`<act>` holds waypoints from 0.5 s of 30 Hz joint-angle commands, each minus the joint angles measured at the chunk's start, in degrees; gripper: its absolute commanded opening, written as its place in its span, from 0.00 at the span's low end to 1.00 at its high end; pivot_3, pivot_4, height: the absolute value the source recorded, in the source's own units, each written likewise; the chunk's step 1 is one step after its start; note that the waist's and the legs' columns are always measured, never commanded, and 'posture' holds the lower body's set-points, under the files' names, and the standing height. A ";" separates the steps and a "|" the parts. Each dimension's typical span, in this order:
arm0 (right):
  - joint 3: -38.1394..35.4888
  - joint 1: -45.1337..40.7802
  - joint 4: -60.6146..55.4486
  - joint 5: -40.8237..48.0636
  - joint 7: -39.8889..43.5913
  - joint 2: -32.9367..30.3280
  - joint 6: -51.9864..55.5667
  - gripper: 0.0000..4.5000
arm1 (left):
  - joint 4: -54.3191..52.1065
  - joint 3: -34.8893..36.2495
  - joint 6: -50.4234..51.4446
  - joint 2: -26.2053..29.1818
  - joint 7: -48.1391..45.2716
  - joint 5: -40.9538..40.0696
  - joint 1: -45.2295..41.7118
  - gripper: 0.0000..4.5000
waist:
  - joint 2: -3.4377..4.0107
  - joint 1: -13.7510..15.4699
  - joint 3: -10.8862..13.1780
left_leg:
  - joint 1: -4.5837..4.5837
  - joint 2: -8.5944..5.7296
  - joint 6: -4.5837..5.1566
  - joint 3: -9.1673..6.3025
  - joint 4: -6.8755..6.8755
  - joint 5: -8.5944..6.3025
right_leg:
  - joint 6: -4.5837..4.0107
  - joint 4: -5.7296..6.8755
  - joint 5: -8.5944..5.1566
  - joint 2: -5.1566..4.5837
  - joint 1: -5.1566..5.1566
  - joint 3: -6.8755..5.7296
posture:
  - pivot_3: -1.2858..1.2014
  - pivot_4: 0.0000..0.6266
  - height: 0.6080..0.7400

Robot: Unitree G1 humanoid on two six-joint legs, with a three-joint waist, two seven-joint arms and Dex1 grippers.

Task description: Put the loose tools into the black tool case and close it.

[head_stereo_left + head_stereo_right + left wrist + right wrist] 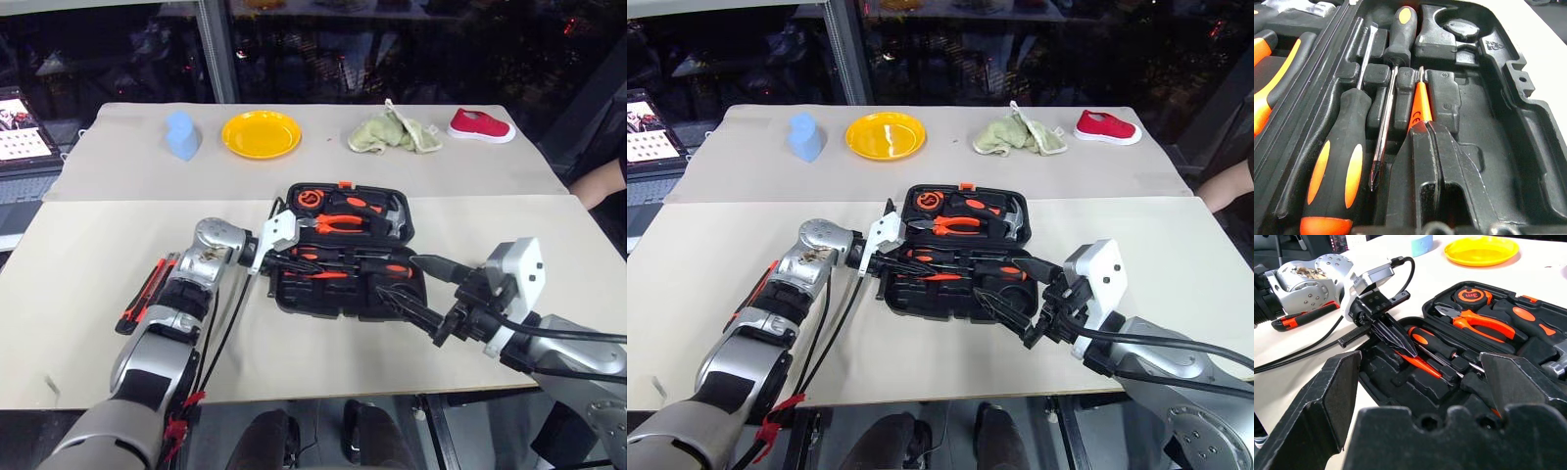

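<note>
Left eye view shows the black plastic tool case (345,257) lying open on the beige counter (509,245), near the middle. Two screwdrivers with black and orange handles (1339,169) lie side by side in their slots in the near half of the case. The thin orange tester screwdriver (1420,105) lies in a slot just beside them.

The left claw (1403,345) is shut tight. Its black fingertips press on the thin orange tester screwdriver, which sits down in the case. The left claw comes in over the left edge of the case.

The right claw (402,284) is wide open and holds nothing. It hangs over the right front corner of the case.

The orange and black utility knife (147,291) lies on the counter to the left of the case, partly under the left arm.

Orange-handled pliers (340,223) and a round orange and black tape measure (310,199) sit in the far half of the case.
</note>
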 commanded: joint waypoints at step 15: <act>10.40 -22.56 15.37 -3.09 29.19 -6.73 -0.44 1.00 | -38.87 41.84 34.41 29.47 16.48 -14.01 41.40 0.99 | -0.04 -1.02 0.11 | -0.60 0.12 -0.72 0.01 -0.29 0.27 | -0.18 -0.02 0.03 0.25 -0.81 -0.14 | 0.52 0.24 1.00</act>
